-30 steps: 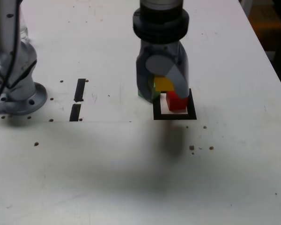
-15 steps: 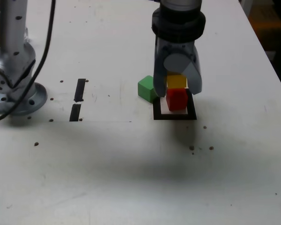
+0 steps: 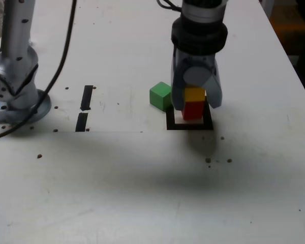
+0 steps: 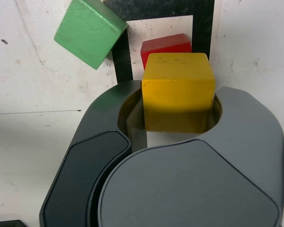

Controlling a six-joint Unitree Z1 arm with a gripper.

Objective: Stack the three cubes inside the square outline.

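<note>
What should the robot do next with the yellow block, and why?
Probably line it up over the red cube, lower it onto it and let go. The yellow cube it grips seems to be still above, but not squarely over, the red cube inside the square outline; the green cube waits beside it.

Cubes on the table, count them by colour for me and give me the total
Red cube: 1
Yellow cube: 1
Green cube: 1
Total: 3 cubes
</note>
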